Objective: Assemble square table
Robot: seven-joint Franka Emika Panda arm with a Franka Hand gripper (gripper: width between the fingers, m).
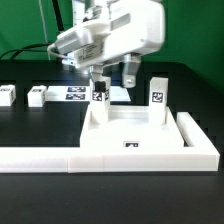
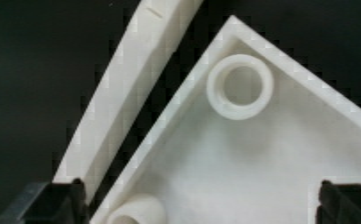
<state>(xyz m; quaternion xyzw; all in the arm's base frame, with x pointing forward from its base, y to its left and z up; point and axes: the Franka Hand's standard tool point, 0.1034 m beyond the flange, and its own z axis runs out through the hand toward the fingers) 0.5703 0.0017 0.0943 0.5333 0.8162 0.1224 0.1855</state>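
I see the hand (image 1: 113, 78) hanging over the far side of the square tabletop slab (image 1: 135, 124). Its two fingers are spread wide and grip nothing. The wrist view agrees: the dark fingertips (image 2: 52, 205) stand far apart, and only the slab shows between them.

In the exterior view the slab lies flat on the black surface (image 1: 30, 125), just off centre toward 4 o'clock. It is tucked against the long white L-shaped barrier (image 1: 40, 158).

One upright leg (image 1: 100, 95) stands at the slab's 11 o'clock, right behind one finger; I cannot tell whether they touch. A second upright leg (image 1: 157, 95) stands at the slab's 1 o'clock. From here I cannot tell whether either one sits in a socket or stands just behind the slab.

Two loose legs (image 1: 38, 95) lie well apart from the slab, out at 9 o'clock near the picture's edge. The marker board (image 1: 75, 93) lies between them and the nearer upright leg.

The wrist view shows a slab corner (image 2: 230, 25) with its raised rim and an open round socket (image 2: 243, 85). A second socket (image 2: 132, 212) is partly cut off by the picture's edge. The barrier (image 2: 132, 100) runs just beside one slab edge, with a thin dark gap between them.
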